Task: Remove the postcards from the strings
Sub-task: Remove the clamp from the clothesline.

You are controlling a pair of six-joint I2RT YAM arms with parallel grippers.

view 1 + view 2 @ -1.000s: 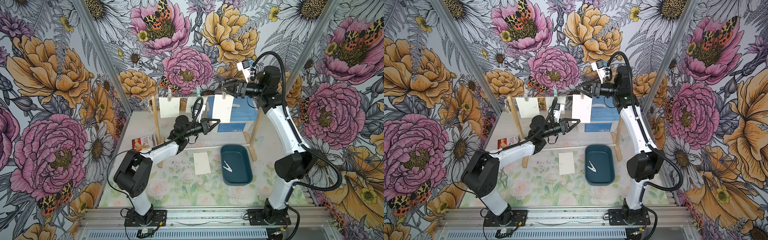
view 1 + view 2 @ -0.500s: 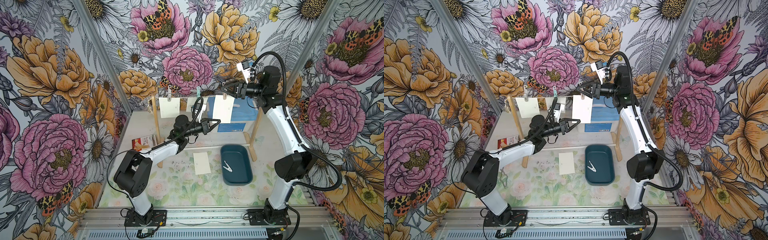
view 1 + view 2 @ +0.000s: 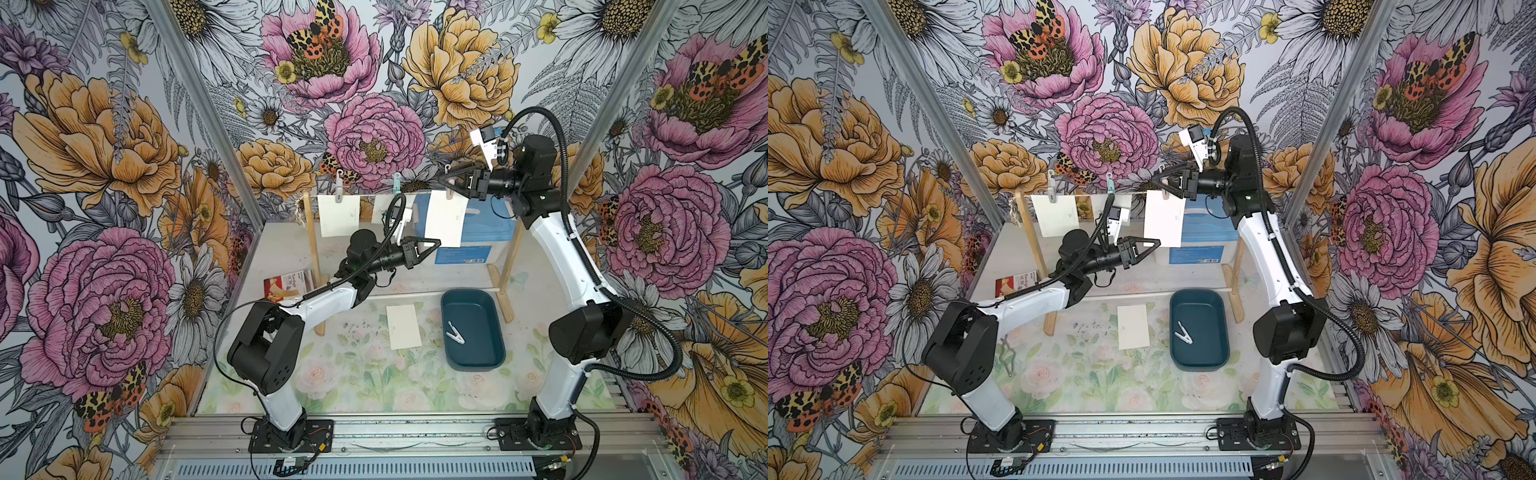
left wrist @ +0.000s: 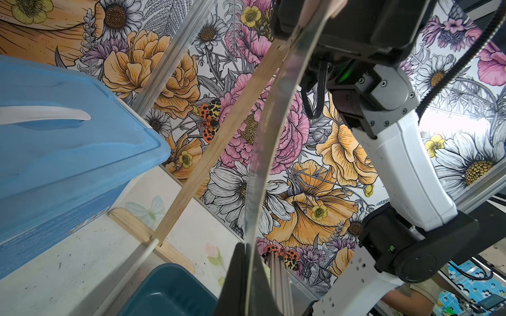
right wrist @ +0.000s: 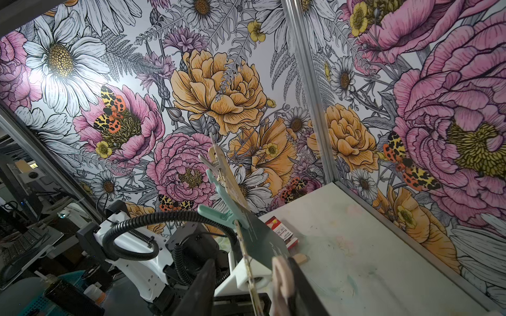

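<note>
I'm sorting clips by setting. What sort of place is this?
Probably a robot test booth, not a home: floral-printed wall panels in metal framing, a base rail, and postcards pegged on a string.

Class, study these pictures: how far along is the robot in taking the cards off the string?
Done: a loose card lies on the table, and a white peg is in the tray. In hand: the left gripper pinches a lower corner of the right card; the right gripper straddles its pink peg. Left: that card, the middle card and the left card hang on the string.
</note>
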